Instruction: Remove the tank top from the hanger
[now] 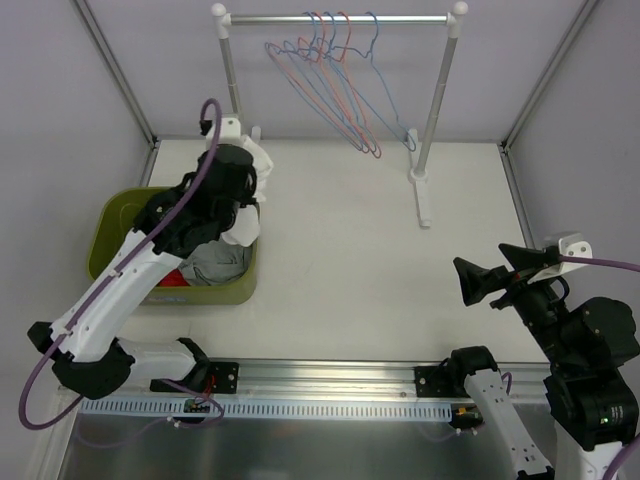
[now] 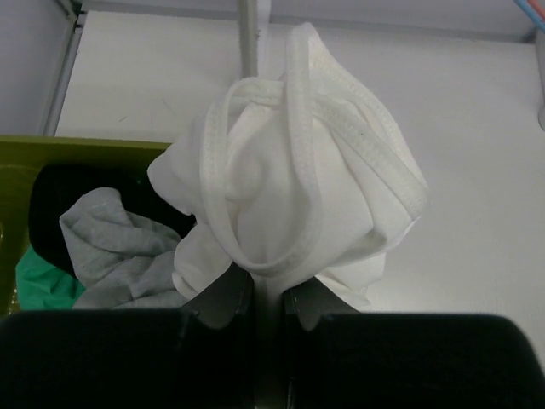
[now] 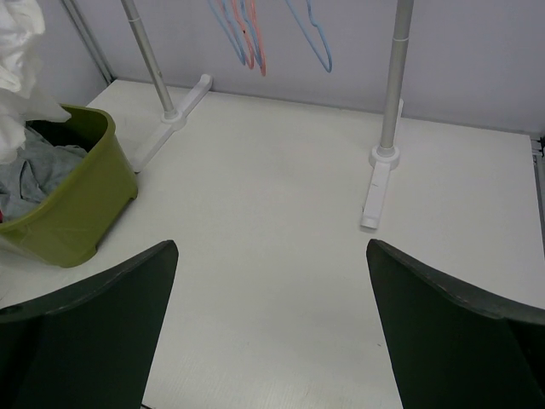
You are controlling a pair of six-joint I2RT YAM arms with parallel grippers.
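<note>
The white tank top [image 2: 289, 196] hangs bunched up from my left gripper [image 2: 266, 285], which is shut on its lower folds. In the top view the tank top [image 1: 243, 228] is held over the green bin [image 1: 110, 215], with the left gripper [image 1: 232, 212] above the bin's far right corner. It is on no hanger. Several thin wire hangers [image 1: 330, 80], blue and red, hang bare on the rack. My right gripper [image 3: 272, 247] stands wide open above bare table at the right [image 1: 487, 270], holding nothing. The right wrist view catches the tank top [image 3: 17, 51] at its upper left.
The bin [image 2: 17, 170] holds a grey garment [image 2: 119, 247], a green one [image 2: 38, 285] and something red [image 1: 175, 283]. The clothes rack [image 1: 340, 18] stands at the back, its right foot [image 1: 422, 195] reaching onto the table. Metal frame posts edge both sides.
</note>
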